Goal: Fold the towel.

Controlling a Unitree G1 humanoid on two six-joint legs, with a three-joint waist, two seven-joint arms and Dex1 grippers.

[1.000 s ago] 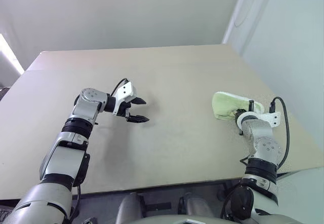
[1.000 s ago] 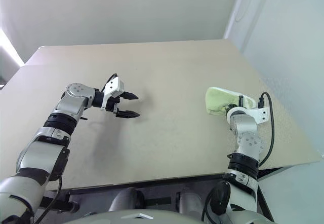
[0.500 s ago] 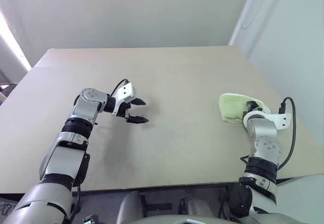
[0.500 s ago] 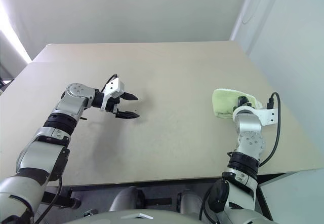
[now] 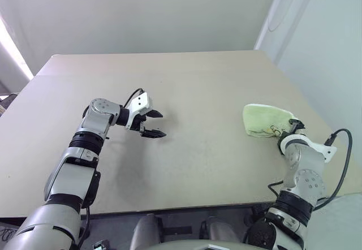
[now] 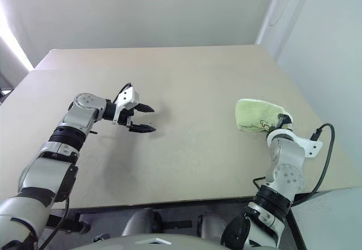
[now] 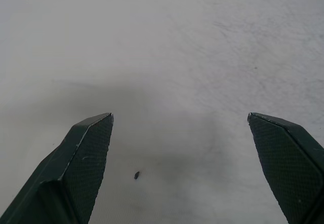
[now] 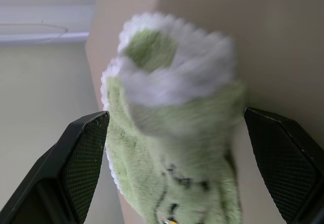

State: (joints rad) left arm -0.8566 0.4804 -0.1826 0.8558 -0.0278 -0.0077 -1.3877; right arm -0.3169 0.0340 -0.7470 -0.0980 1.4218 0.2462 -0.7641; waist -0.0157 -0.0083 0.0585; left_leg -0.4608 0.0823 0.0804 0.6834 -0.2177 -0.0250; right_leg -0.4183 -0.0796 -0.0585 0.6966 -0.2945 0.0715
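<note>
Near the table's (image 5: 203, 91) right edge, the towel (image 5: 264, 120) is seen lying bunched and folded over on itself, pale lime green with white stitched edging. Dark marks are visible on the end nearest the right gripper (image 5: 293, 126), but what they show cannot be made out. That gripper is held just beside the towel's near end, its two black fingers (image 8: 76, 168) spread wide on either side of the cloth without closing on it. Well apart, over bare tabletop, the left gripper (image 5: 154, 123) is held with its fingers (image 7: 76, 173) spread wide and nothing between them.
</note>
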